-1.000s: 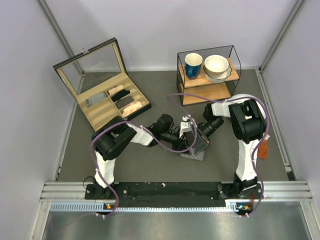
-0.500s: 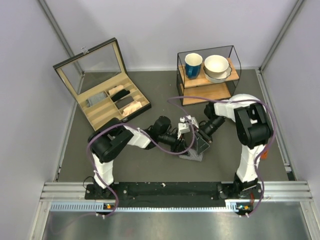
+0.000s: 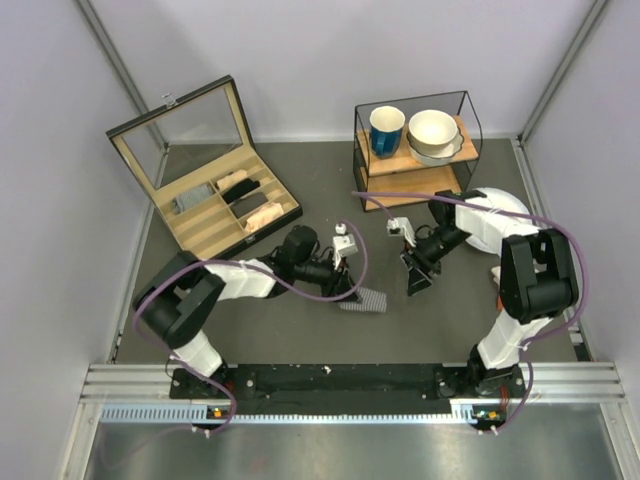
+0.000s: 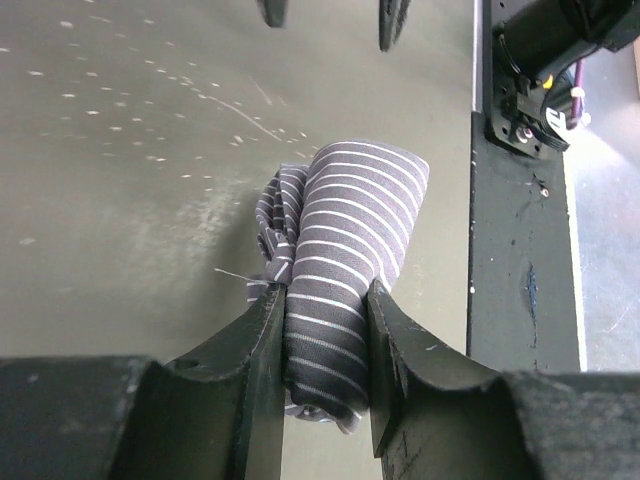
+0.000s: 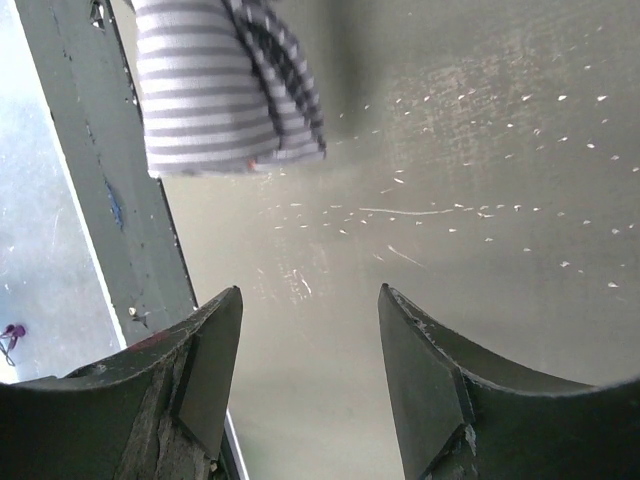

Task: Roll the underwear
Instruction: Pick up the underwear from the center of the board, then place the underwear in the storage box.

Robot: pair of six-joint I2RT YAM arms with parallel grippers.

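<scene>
Since the earlier view, the arms had drawn apart. The right hand (image 3: 415, 281) had let go of the underwear (image 4: 352, 215) and backed off to the right, and the left hand (image 4: 325, 300) had carried the bundle leftward.

Nearest the arm bases, the underwear was held above the grey surface (image 3: 300, 340) as a compact striped roll. One end was pinched between the left hand's fingers and the other end stuck out free in the air. The left wrist view showed a looser fold along the roll's left side, so the roll did not appear fully tight.

Just beyond, the right hand hung apart from the roll, fingers spread and nothing between them.

Judgement: the rolling was largely done, and the step in hand was carrying the roll off to put it away. The next move would call for a firm left grip so the turns do not spring open, and for placing the roll in the compartment box.

Farthest back stood an open compartment box (image 3: 205, 226) holding other rolls, and a shelf (image 3: 400, 188) carrying a mug (image 3: 386, 130) and bowls (image 3: 433, 132).
</scene>
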